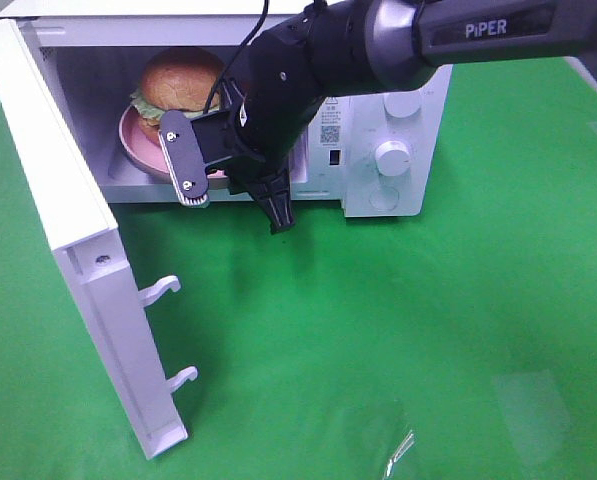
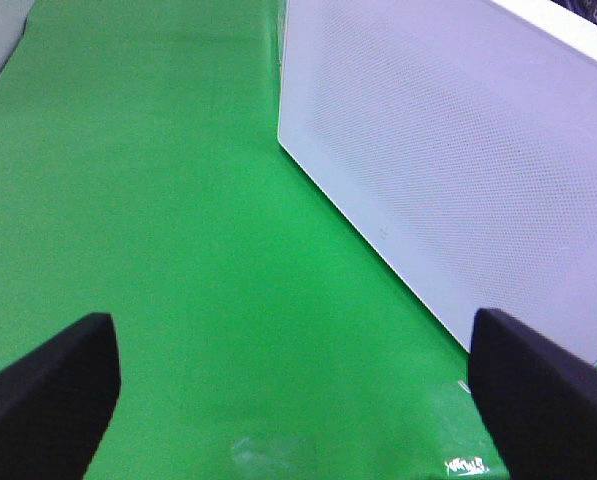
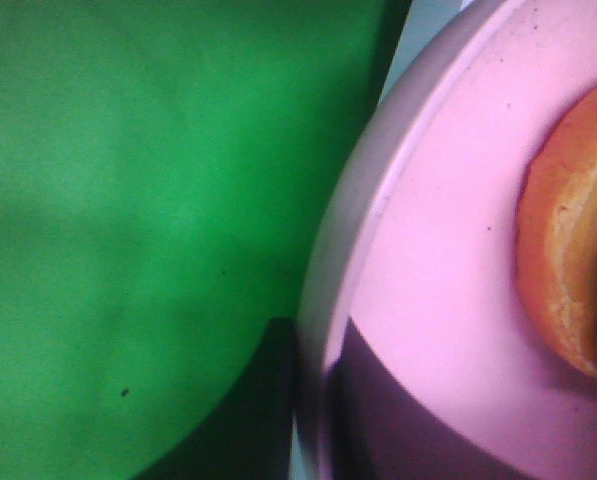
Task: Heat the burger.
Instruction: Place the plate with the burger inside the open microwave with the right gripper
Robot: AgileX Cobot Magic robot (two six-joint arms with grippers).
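Round golden-bun burger (image 1: pixel 178 78) on shallow pink plate (image 1: pixel 136 140) inside white microwave (image 1: pixel 363 190), door (image 1: pixel 78 250) open.
Right gripper (image 1: pixel 276 220) fingers together at plate rim, left gripper (image 2: pixel 293 322) fingers apart; door-closing and start remain.

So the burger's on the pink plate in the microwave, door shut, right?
Not quite: the door is swung wide open, as the exterior high view shows. The rest holds: the burger sits on the pink plate in the microwave.
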